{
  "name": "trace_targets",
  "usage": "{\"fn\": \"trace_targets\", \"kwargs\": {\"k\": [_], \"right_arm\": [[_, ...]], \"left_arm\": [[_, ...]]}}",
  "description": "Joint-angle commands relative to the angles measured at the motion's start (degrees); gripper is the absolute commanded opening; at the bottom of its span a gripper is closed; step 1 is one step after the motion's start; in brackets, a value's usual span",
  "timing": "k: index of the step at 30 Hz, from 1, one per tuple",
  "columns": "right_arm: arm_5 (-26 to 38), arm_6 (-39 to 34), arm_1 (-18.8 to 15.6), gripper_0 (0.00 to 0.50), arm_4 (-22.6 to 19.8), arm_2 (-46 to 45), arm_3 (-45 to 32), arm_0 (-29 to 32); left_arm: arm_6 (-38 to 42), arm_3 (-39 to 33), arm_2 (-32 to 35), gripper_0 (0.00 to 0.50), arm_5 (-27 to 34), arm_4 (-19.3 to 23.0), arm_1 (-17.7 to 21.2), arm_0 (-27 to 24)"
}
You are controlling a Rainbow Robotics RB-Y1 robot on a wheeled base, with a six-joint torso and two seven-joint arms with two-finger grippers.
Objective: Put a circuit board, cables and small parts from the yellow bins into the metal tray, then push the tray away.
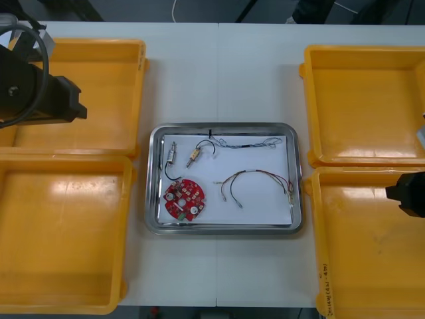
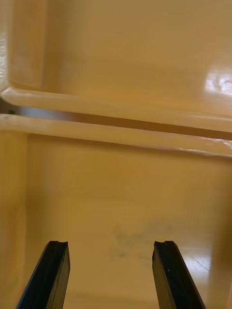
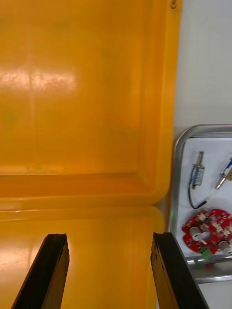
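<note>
Nothing here can be read with certainty. One marking is a short line of dark handwriting on the rim of a yellow bin, the right-hand one nearest the table's front edge. It runs along the side facing the tray, close to the bin's front corner, its characters too small to make out.

left claw: fingers spread over the bare floor of a glossy yellow plastic bin
ahead of it: two butted bin rims, then the next bin's bare floor
beside it: strip of light table, then the rim of a shiny rectangular metal tray
right claw: fingers spread over bare bin floor; two raised rims cross ahead, narrow gap between
</note>
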Motion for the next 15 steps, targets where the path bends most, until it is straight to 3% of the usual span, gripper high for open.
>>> {"fn": "trace_targets", "kwargs": {"k": [1,6,15], "right_arm": [[0.2,-2.2,-1.5,0.5,-2.0,4.8,-2.1,-2.5],[0.2,-2.1,-1.9,0.5,-6.2,9.2,-2.1,-6.4],[0.2,-1.6,-4.2,0.5,-7.5,23.0,-2.1,-12.7]], "left_arm": [[-9.4,-2.0,4.3,0.5,0.4,1.1,4.5,4.4],[-11.1,-2.0,8.2,0.5,0.4,3.0,5.9,8.5],[-12.7,-2.0,12.0,0.5,0.4,4.4,7.7,14.5]]}}
